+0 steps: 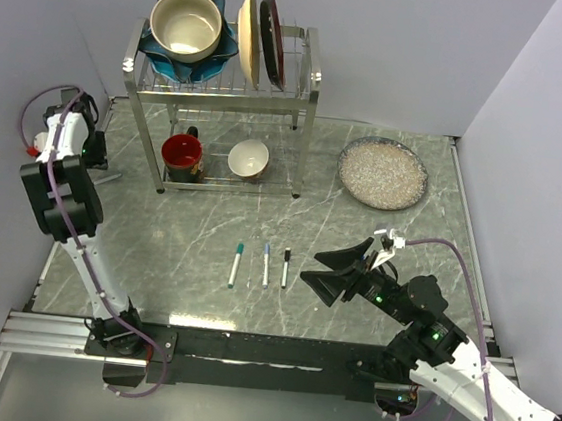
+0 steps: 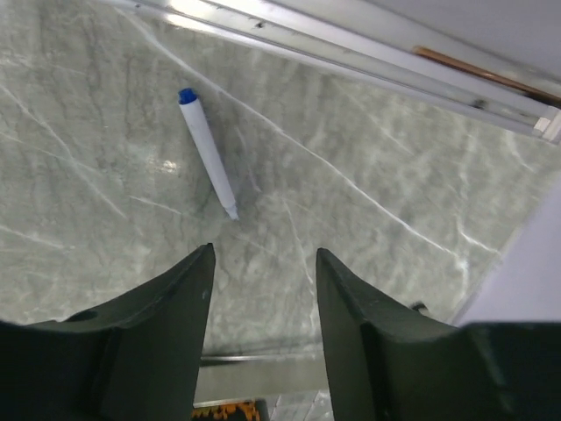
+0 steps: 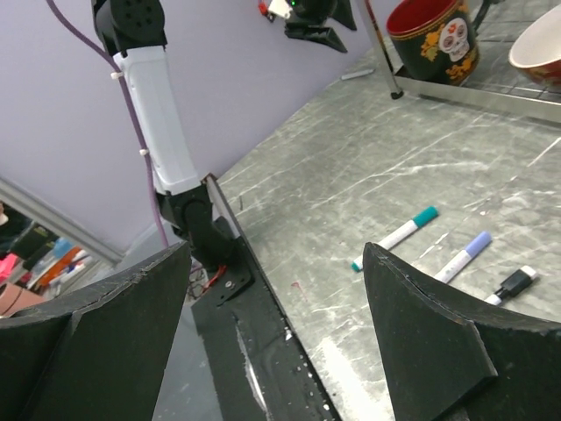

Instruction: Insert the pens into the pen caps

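Top external view: two arms are bolted at the near edge of a grey-green stone table [image 1: 188, 231].
Teal pen [image 1: 236, 264]: lies flat in the middle of the table. It is the left one in a row of three, with its teal end on the far side.
Blue pen [image 1: 266, 264]: lies flat just right of the teal one, not touching it.
Black pen [image 1: 286, 268]: lies flat at the right end of the row, closest to the right arm.
Right arm: stretches high from its base at the near right and reaches left over the table toward the row.
Right gripper [image 1: 319, 278]: wide open with nothing in it. It is just right of the black pen and does not touch it.
Left arm: stands up tall from its base at the near left, bends at a black elbow, and its top part leans to the far left.
Left gripper [image 2: 265, 253]: its fingers are apart, bare table shows between them, and it holds nothing.
Fourth pen [image 2: 208, 156]: white with a blue end. It lies flat at the far left of the table, just past the left fingers and not touching them, well apart from the row.
Rack [image 1: 314, 83]: shiny metal, on the far side. A big bowl [image 1: 187, 22] and plates [image 1: 259, 37] sit on top, and a red mug [image 1: 181, 155] and a small bowl [image 1: 248, 157] sit below.
Round plate [image 1: 351, 168]: speckled, at the far right.
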